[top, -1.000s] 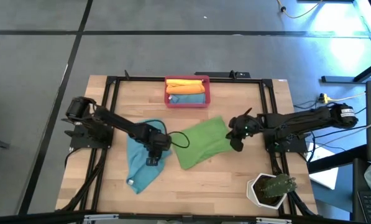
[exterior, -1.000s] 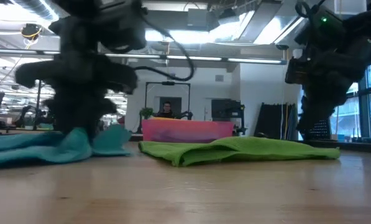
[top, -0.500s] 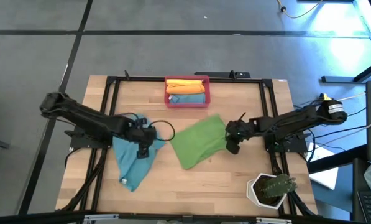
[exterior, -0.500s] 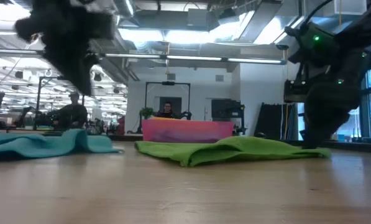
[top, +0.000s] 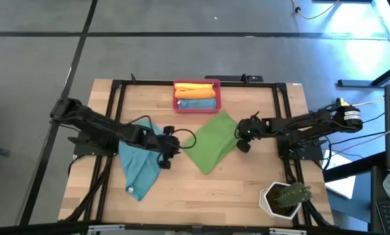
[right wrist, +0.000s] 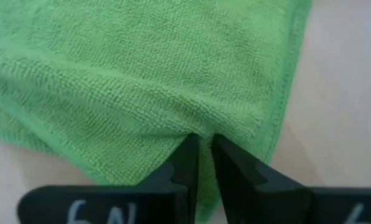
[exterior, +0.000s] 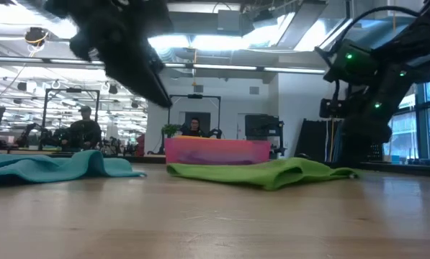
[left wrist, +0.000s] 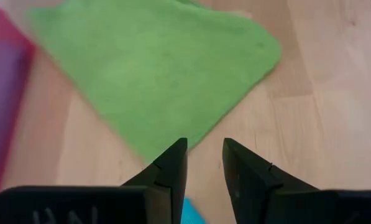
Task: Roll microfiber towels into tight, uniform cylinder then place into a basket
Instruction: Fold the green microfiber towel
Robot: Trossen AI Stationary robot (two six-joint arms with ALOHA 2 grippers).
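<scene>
The green towel (top: 211, 148) lies mid-table, at 6 o'clock from the basket (top: 196, 107). The right gripper (right wrist: 202, 155) pinches its 3 o'clock corner. The left gripper (left wrist: 204, 158), jaws apart and empty, hovers at its 9 o'clock corner, beside the teal towel (top: 137, 163).

Green towel (right wrist: 129, 81): looped, matt microfiber cloth, stitched hem; counter (top: 247, 189): pale smooth wood; basket (top: 196, 107): plastic

Blurred arm, hidden towel edge

The left arm (exterior: 121, 43) was smeared by motion in the low view; the basket (left wrist: 2, 93) was cut off in the left wrist view.
</scene>
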